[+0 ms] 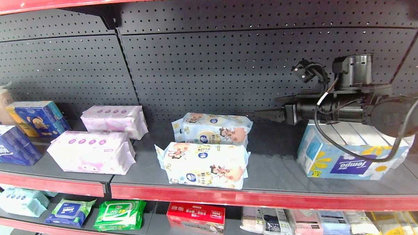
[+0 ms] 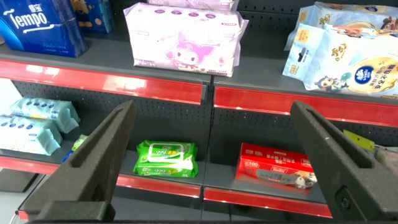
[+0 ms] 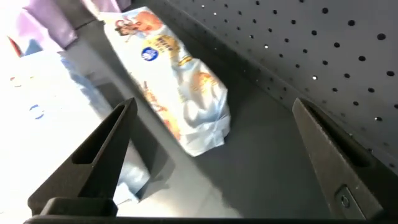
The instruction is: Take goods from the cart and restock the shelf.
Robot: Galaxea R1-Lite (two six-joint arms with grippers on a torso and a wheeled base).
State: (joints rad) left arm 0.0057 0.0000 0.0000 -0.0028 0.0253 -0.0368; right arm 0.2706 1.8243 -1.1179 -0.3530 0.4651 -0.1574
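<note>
On the dark shelf (image 1: pixel 273 164), at its right end, lies a white-and-blue tissue pack (image 1: pixel 349 157) with yellow flowers. My right arm lies just above that pack. My right gripper (image 1: pixel 271 108) points left over bare shelf and is open, holding nothing. In the right wrist view the right gripper (image 3: pixel 214 102) frames the rear cartoon-printed pack (image 3: pixel 171 74), which lies beyond the fingertips, apart from them. My left gripper (image 2: pixel 212 107) is open and empty in front of the shelf's red front edge (image 2: pixel 267 102), below the pink pack (image 2: pixel 183 37).
Two cartoon-printed packs (image 1: pixel 203 164) lie mid-shelf, two pink packs (image 1: pixel 92 153) to their left, and blue boxes (image 1: pixel 38 116) at the far left. The lower shelf holds green wipes (image 1: pixel 119 214) and a red box (image 1: pixel 195 215). A perforated back panel (image 1: pixel 228 68) closes the rear.
</note>
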